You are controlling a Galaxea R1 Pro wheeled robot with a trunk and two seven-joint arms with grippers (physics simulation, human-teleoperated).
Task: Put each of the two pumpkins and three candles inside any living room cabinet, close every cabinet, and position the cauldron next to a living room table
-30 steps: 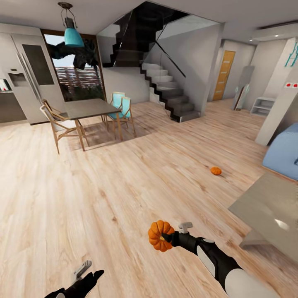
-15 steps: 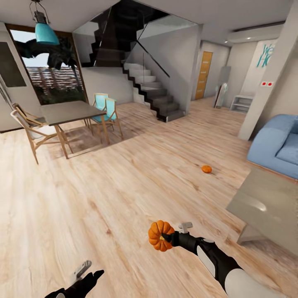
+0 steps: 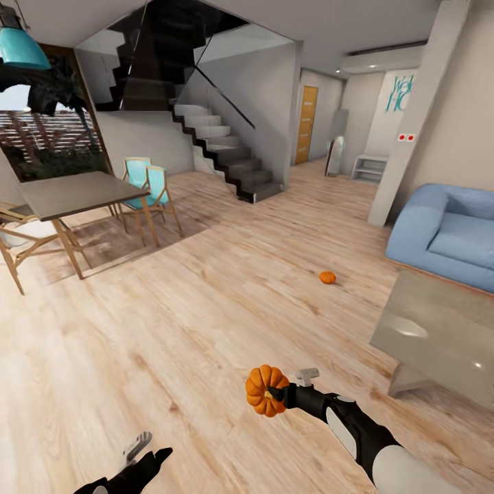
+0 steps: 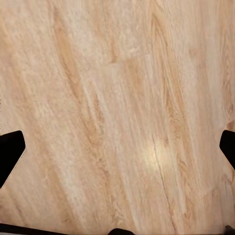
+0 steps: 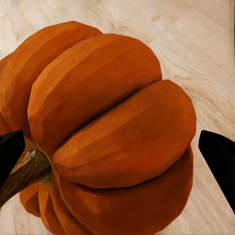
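My right gripper [image 3: 276, 393] is shut on a ribbed orange pumpkin [image 3: 265, 390] and holds it above the wooden floor; up close, the pumpkin [image 5: 107, 132] sits between the two dark fingertips. A second small pumpkin [image 3: 327, 277] lies on the floor ahead to the right, near the low glass-topped table [image 3: 439, 336]. My left gripper [image 3: 152, 458] hangs low at the lower left, open, with bare floor between its fingers [image 4: 11, 152]. The candles, cabinet and cauldron are out of view.
A blue sofa [image 3: 446, 233] stands behind the low table at the right. A dining table [image 3: 68, 193] with chairs is at the left, and a dark staircase [image 3: 219, 154] rises at the back. Wide wooden floor lies between them.
The camera has turned to the right, so the whole room has slid left and more of the sofa and low table shows. Both arms keep their pose, pumpkin still held.
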